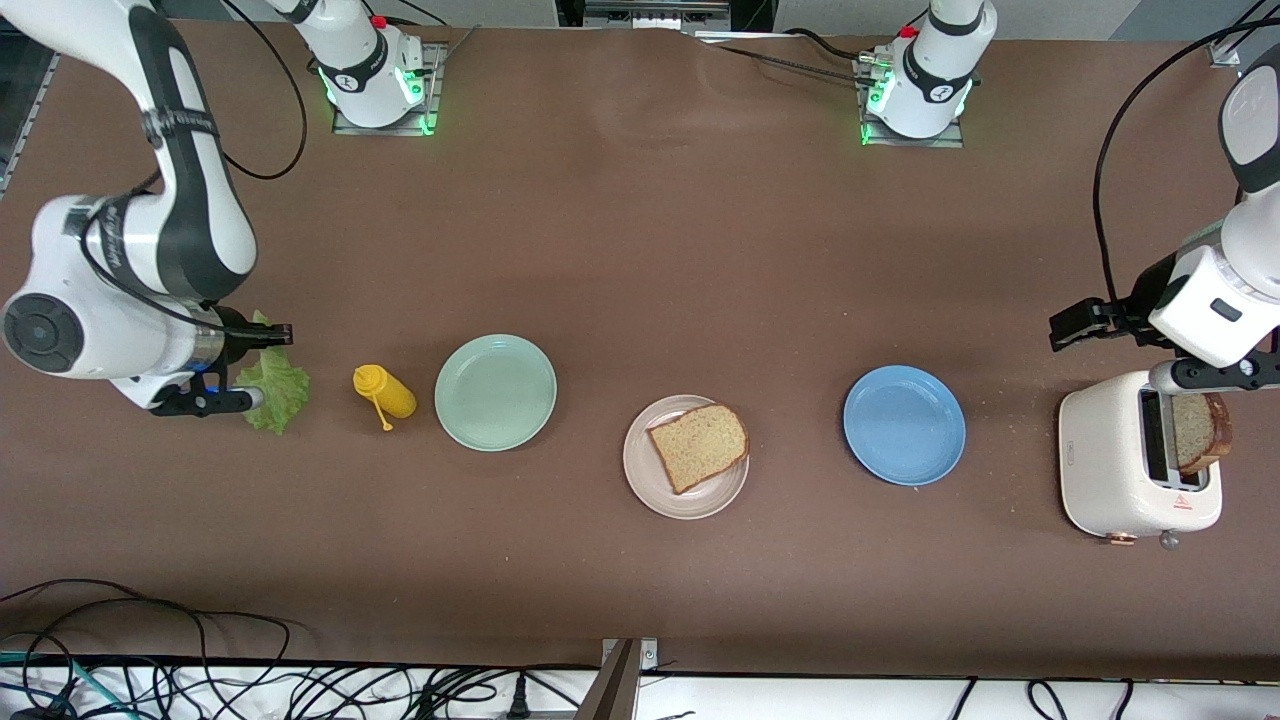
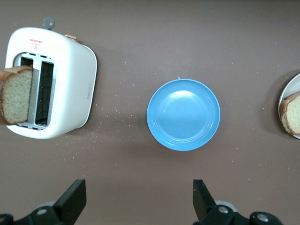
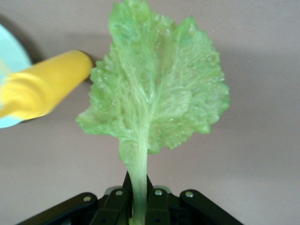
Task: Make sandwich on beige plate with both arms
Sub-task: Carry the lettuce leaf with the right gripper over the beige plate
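I have the right gripper (image 3: 139, 199) at the right arm's end of the counter (image 1: 640, 250), fingers clamped on the stem of the lettuce leaf (image 3: 157, 89), beside the yellow mustard bottle (image 1: 384, 391). The beige plate (image 1: 644, 480) sits mid-counter between the mint-green plate (image 1: 495, 391) and blue plate (image 1: 904, 424), with one bread slice (image 1: 698, 446) on it. My left gripper (image 2: 139, 199) hangs near the toaster (image 1: 1110, 460), fingers spread apart and empty; a second slice (image 1: 1198, 431) stands in the toaster's slot.

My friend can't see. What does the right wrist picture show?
The right gripper is shut on the stem of a green lettuce leaf. A yellow bottle lies beside it on the brown table.
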Robot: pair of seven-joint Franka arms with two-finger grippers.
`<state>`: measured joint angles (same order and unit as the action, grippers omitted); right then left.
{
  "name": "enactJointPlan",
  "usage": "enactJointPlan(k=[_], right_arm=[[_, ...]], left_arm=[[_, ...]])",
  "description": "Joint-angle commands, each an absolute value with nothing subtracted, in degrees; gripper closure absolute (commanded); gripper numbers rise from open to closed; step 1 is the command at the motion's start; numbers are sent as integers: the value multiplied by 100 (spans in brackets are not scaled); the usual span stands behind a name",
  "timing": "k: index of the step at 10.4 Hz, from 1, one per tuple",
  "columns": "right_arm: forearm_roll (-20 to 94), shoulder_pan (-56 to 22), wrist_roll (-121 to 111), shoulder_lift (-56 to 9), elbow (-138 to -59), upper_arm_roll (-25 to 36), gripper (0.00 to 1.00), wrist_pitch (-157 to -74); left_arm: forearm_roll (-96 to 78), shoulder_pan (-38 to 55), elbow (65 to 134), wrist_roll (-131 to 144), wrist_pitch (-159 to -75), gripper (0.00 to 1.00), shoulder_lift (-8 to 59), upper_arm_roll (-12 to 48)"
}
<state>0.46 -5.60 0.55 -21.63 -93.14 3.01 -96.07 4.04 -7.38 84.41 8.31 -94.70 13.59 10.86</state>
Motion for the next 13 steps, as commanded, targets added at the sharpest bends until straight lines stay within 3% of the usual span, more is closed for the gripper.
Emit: enactJointPlan(k=[1,5,10,13], right_arm=[[-44,-1158,1059,-2188,-8528,308,100,-8905],[332,-2063,3062,-2468,-8149,273,100,-9244],[1055,-3074,5365,-3346,-7973,272,100,-11256],[1116,-3628,7254,-4470,-6701,220,100,-11897]], left_arm=[[378,-809,8578,694,-9492,0,1248,1134],[369,-835,8578,703,-9492,0,1257,1134],[378,-835,8578,703,-9492,0,1266,1143],[369,-835,8578,703,-9492,0,1274,1143]])
